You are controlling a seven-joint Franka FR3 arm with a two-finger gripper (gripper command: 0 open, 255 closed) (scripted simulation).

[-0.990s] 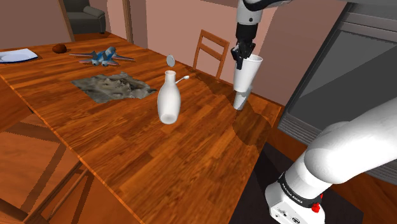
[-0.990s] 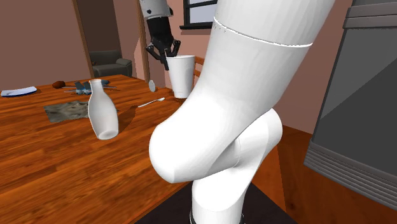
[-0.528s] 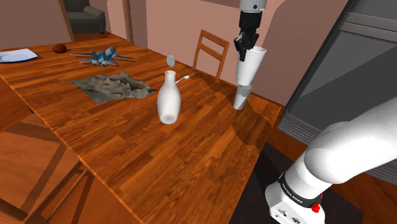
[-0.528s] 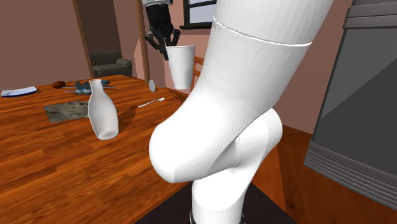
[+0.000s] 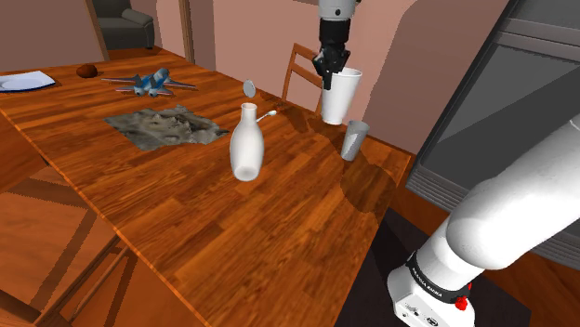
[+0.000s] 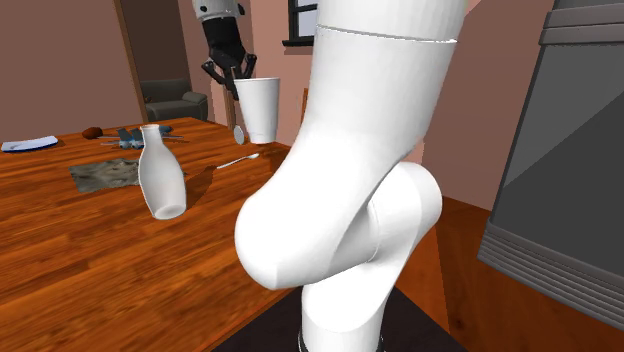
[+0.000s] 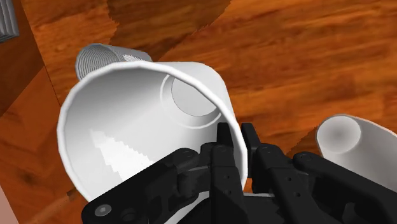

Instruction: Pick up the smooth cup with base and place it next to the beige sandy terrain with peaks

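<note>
Above the desk's (image 5: 186,218) far side, near a slat-backed chair (image 5: 307,72), hangs a smooth white cup (image 5: 339,96) (image 6: 260,108) (image 7: 121,133), mouth up and clear of the wood. It tapers to a flat round base and has plain walls.

The gripper (image 5: 330,67) (image 6: 232,78) (image 7: 236,137) is all black. Its jaws are narrow and pinch the cup's rim wall, one finger inside and one outside.

A grey ribbed tumbler (image 5: 353,140) (image 7: 102,58) stands on the desk just below the cup.

Toward the shoulder view's left a white bottle (image 5: 246,142) (image 6: 161,172) stands upright, with a spoon (image 5: 265,114) behind it.

Farther left lies the terrain piece (image 5: 167,126) (image 6: 105,174). It is flat, rough, grey-beige and ragged-edged, well apart from the cup.

The desk has reddish wood grain.

A black band (image 5: 435,281) on the arm's base carries white lettering too small to read.
</note>
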